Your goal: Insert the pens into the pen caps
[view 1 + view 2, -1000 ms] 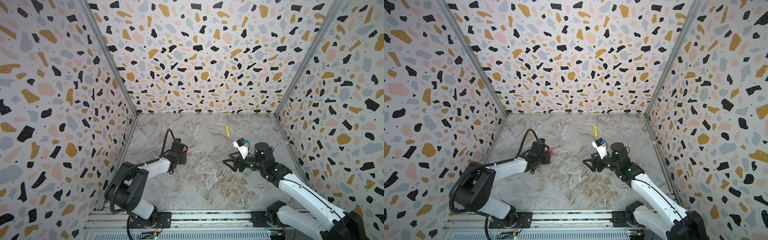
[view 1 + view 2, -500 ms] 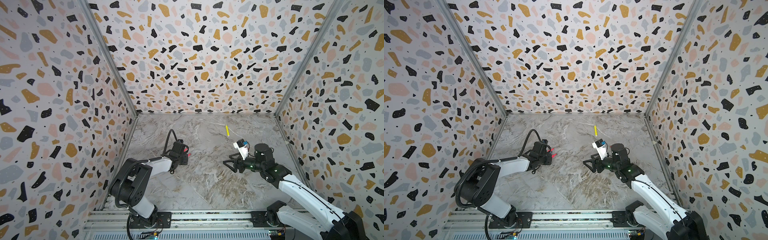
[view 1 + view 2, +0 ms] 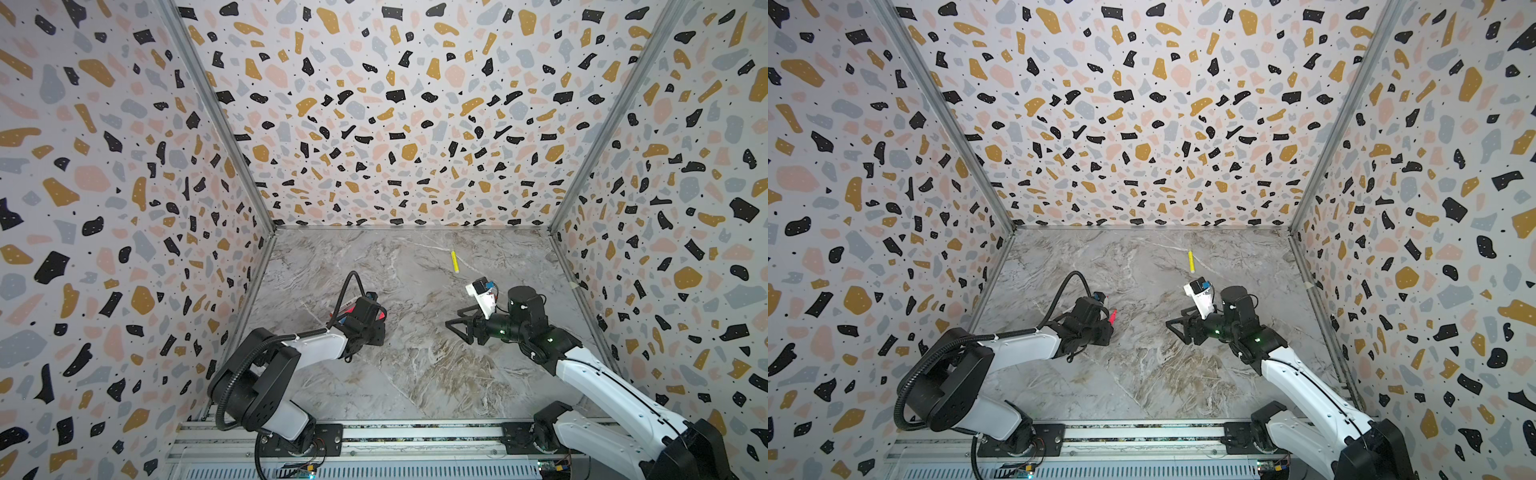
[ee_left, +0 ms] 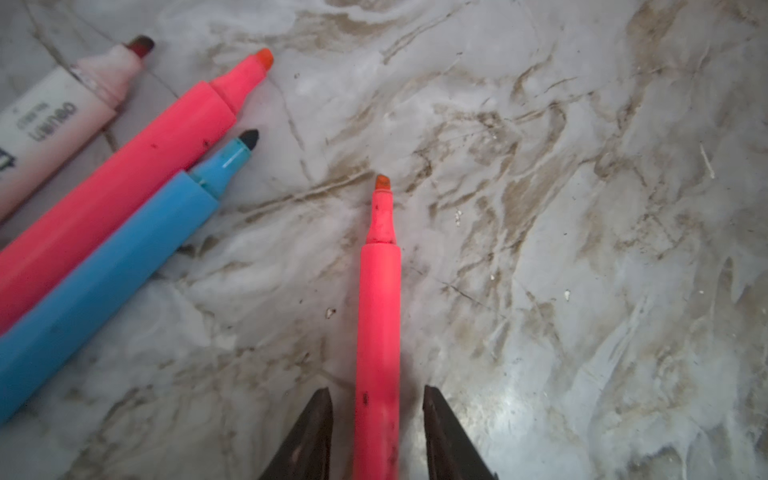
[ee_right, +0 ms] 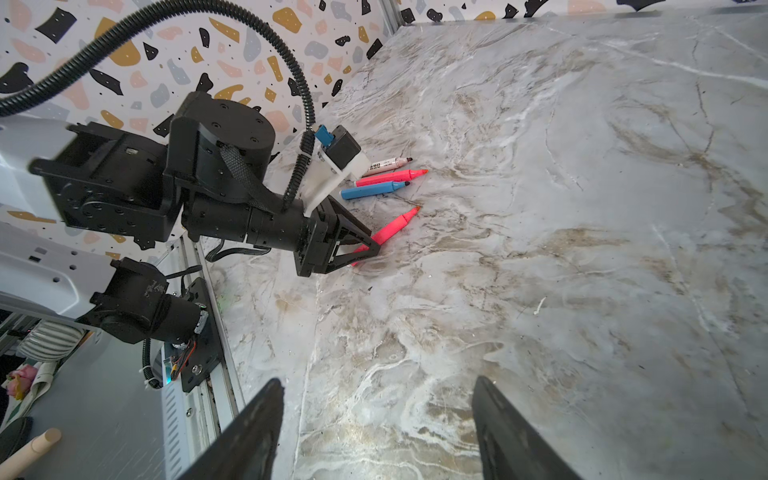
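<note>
While hovering over the glossy surface (image 3: pixel 415 374), marble-look grey veined brown and white, holds right jaws on the right arm (image 3: pixel 594 370) spread wide, empty, touching nothing. Sets left jaws on the left arm (image 3: pixel 320 345) low and narrowed about a slim pink pen (image 4: pixel 379 311), with a sliver of gap on either side; cannot tell whether clamped or merely bracketing. Counts five pens, smooth plastic barrels. Shows three lying side by side just beside that one: white pen (image 4: pixel 45 120) with dark print, second pink pen (image 4: pixel 124 174), blue pen (image 4: pixel 104 274), felt tips bare on all four. Finds yellow pen (image 3: pixel 455 262) alone near the back wall, well apart.
</note>
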